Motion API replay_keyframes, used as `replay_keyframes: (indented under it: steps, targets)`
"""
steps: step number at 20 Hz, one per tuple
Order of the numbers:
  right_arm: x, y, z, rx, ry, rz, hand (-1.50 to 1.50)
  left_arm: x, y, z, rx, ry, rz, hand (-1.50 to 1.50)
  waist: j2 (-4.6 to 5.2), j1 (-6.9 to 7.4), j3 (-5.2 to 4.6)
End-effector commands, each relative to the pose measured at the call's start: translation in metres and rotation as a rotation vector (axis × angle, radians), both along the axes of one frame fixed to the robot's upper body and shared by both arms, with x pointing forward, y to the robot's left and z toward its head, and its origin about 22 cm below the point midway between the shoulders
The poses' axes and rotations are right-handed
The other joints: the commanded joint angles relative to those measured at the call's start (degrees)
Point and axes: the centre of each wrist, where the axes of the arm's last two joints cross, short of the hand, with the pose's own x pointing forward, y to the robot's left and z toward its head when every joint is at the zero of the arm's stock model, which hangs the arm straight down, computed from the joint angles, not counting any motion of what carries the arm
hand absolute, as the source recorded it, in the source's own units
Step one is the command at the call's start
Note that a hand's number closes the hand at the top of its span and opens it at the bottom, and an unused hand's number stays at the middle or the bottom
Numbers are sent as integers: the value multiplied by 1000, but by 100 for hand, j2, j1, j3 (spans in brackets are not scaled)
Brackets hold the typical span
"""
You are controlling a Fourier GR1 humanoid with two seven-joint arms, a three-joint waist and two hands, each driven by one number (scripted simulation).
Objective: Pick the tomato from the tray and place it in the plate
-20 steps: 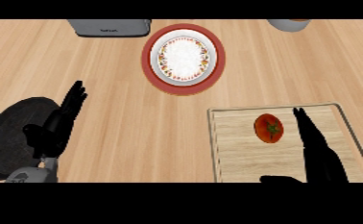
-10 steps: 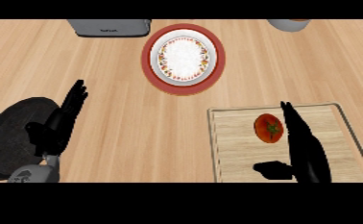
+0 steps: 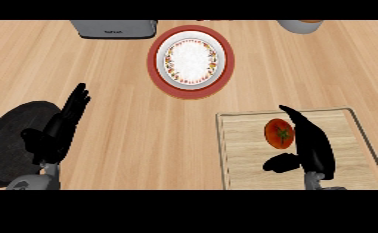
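The tomato (image 3: pixel 279 133) lies on the tray (image 3: pixel 244 167), in the tray's far half and a little left of its middle, stem side up. The tray is a pale wooden board with a thin raised rim, sitting at the counter's (image 3: pixel 133 107) near right corner. The right robot hand (image 3: pixel 310 144) is over the tray just to the right of the tomato, its fingers curved and pointing toward the counter's far edge and a little left, their tips beyond the tomato; whether they touch it cannot be told. Its thumb sticks out to the left, near the tray's middle, on the near side of the tomato and apart from it, so the hand is open and grips nothing. The plate (image 3: pixel 191 61) is red-rimmed with a white centre and a patterned ring, and it sits near the counter's far edge, about midway along it, well apart from the tray. The left robot hand (image 3: pixel 59 129) rests open near the counter's near left corner, fingers up.
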Motion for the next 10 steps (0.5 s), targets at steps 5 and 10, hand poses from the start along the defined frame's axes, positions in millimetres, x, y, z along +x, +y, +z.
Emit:
replay_keyframes:
  steps: [5,10]
  targets:
    - [-11,18,-38,16,-11,107,150,-1,3,-4,2,9,9,0,21,3,27]
    - [7,-17,-21,-33,-103,99,150,6,1,6,1,-15,0,0,19,-3,27]
